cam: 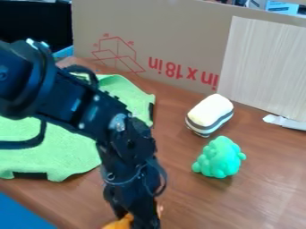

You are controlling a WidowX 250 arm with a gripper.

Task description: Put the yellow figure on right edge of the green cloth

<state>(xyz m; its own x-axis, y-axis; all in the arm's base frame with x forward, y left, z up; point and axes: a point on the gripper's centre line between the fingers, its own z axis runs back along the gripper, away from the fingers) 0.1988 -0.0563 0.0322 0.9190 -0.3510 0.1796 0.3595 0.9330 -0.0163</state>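
Observation:
The black gripper [138, 214] hangs low at the bottom edge of the camera view, to the right of the cloth's near end. An orange-yellow figure [119, 223] shows right at the gripper's tip, partly covered by it and cut off by the lower edge of the view. How firmly the two are joined is hidden. The green cloth [57, 150] lies on the left of the table, with the arm crossing above it and hiding its middle. Its right edge has a dark patch near the top.
On the brown table [185, 197], a green bumpy toy [220, 157] sits right of the gripper. Behind that toy is a cream block with grey stripes [209, 115]. A cardboard wall [179, 44] closes off the back, with a pale panel [266, 67] at right. Something blue fills the lower left corner.

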